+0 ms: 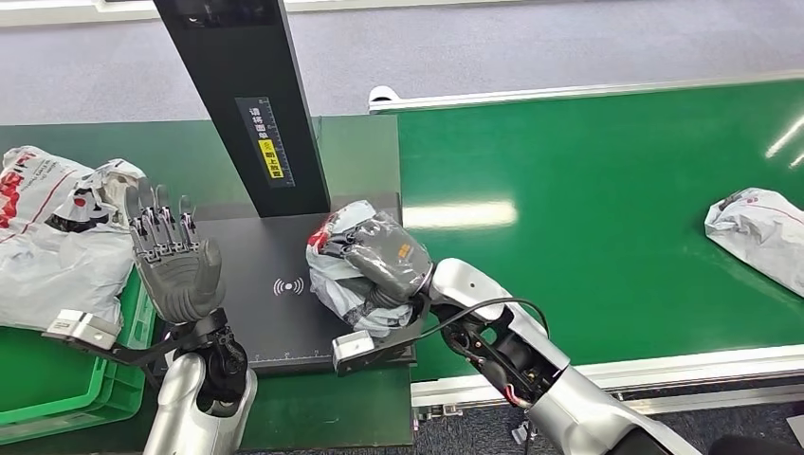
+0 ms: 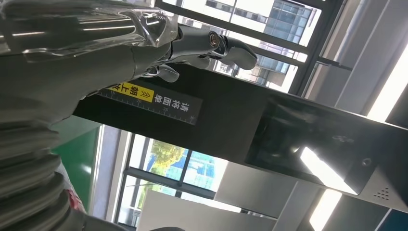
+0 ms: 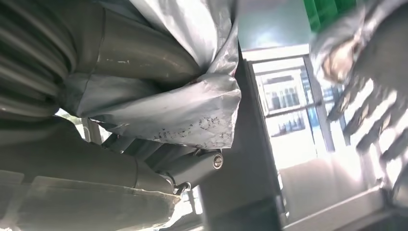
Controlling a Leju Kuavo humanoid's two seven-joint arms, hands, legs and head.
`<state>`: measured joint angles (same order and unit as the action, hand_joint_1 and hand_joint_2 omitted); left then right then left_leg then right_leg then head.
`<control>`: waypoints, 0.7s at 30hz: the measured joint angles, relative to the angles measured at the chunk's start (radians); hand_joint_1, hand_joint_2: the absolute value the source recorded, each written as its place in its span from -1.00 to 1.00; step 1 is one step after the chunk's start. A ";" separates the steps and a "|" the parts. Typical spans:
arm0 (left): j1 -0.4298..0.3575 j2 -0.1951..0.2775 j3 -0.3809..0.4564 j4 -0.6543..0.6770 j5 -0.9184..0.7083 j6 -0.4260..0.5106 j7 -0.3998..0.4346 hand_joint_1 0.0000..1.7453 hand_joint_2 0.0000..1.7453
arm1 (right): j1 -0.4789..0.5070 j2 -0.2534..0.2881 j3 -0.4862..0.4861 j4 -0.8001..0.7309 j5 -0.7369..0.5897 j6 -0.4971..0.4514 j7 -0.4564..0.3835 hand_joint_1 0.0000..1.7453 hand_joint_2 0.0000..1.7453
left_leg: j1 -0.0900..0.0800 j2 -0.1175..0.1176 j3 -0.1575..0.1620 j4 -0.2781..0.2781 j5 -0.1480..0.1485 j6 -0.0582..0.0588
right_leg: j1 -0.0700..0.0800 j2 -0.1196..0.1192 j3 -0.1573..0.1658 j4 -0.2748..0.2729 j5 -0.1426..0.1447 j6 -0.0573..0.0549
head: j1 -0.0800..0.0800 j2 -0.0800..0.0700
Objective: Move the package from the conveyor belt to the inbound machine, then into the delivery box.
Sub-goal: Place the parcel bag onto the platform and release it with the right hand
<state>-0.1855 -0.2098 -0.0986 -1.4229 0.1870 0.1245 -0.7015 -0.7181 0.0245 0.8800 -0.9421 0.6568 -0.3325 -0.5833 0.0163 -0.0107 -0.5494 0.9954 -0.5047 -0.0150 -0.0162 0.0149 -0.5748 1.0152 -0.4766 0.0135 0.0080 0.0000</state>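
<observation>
A grey plastic package (image 1: 343,265) with red print lies on the black platform of the inbound machine (image 1: 265,313), to the right of its signal mark. My right hand (image 1: 384,258) grips it from the right side, fingers wrapped round the crumpled bag (image 3: 192,110). The machine's black post (image 1: 248,95) rises just behind. My left hand (image 1: 175,261) stands upright at the platform's left edge, fingers spread and holding nothing; the left wrist view has the post's yellow label in the background beyond its fingers. The green delivery box (image 1: 76,379) sits at the lower left.
Several grey packages (image 1: 57,227) are piled on the delivery box at the left. Another grey package (image 1: 758,232) lies at the right edge of the green conveyor belt (image 1: 588,218). A metal rail (image 1: 607,374) edges the belt's near side.
</observation>
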 joint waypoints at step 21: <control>0.004 0.007 0.016 0.014 -0.021 0.010 0.000 -1.00 1.00 | 0.149 -0.044 -0.217 -0.194 -0.226 0.335 -0.007 1.00 1.00 | 0.000 0.000 -0.001 0.000 0.000 0.000 | 0.000 0.000 0.000 0.000 0.000 0.000 | 0.000 0.000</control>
<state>-0.1814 -0.2029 -0.0828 -1.4094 0.1661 0.1347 -0.7015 -0.5693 -0.0199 0.6633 -1.1361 0.4311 0.0022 -0.5899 0.0163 -0.0109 -0.5501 0.9953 -0.5048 -0.0150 -0.0161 0.0148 -0.5749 1.0152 -0.4767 0.0135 0.0080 0.0000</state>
